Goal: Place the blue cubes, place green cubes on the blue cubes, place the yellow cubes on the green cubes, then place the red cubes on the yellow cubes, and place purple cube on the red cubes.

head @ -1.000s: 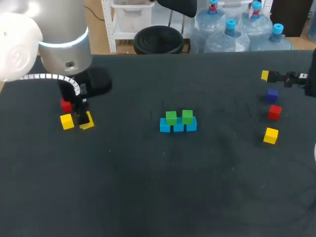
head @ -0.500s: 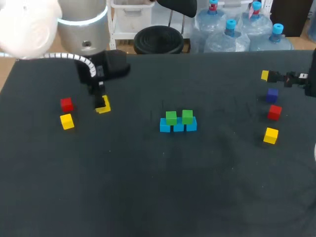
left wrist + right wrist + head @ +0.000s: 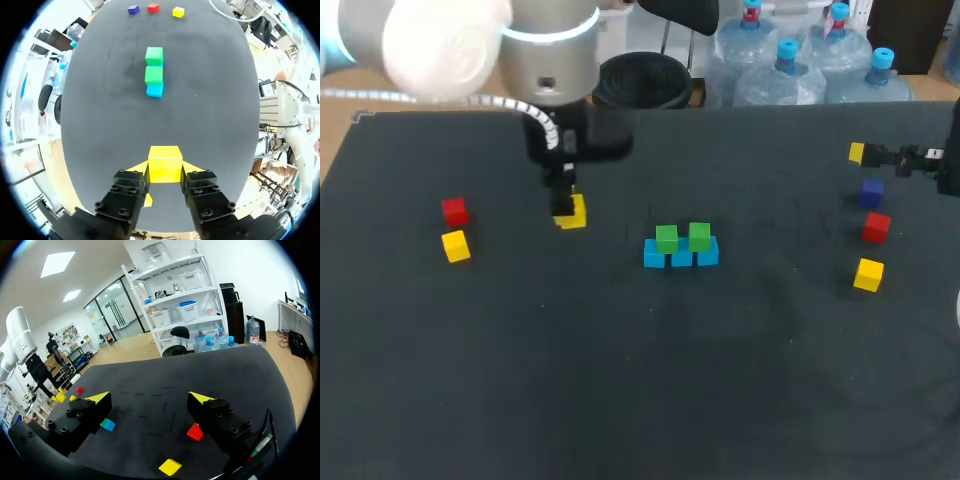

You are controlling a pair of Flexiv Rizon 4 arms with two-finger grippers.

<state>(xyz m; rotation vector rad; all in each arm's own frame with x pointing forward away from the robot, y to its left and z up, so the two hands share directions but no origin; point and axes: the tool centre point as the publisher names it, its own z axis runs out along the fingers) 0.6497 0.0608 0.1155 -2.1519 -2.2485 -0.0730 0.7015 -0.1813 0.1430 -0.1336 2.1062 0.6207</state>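
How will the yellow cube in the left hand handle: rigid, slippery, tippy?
Likely rigid: the yellow cube shows square edges while clamped in the left hand. Probably light, held by two faces. Flat sides suggest no rolling, though it could tip if set off-centre on the green cubes.

My pincer stands wide open above the dark counter, touching nothing. A red cube lies by one finger, a blue cube by the other, and a near yellow cube lies under the gap between them. Far across, my left arm hangs with a small yellow cube at its tip.
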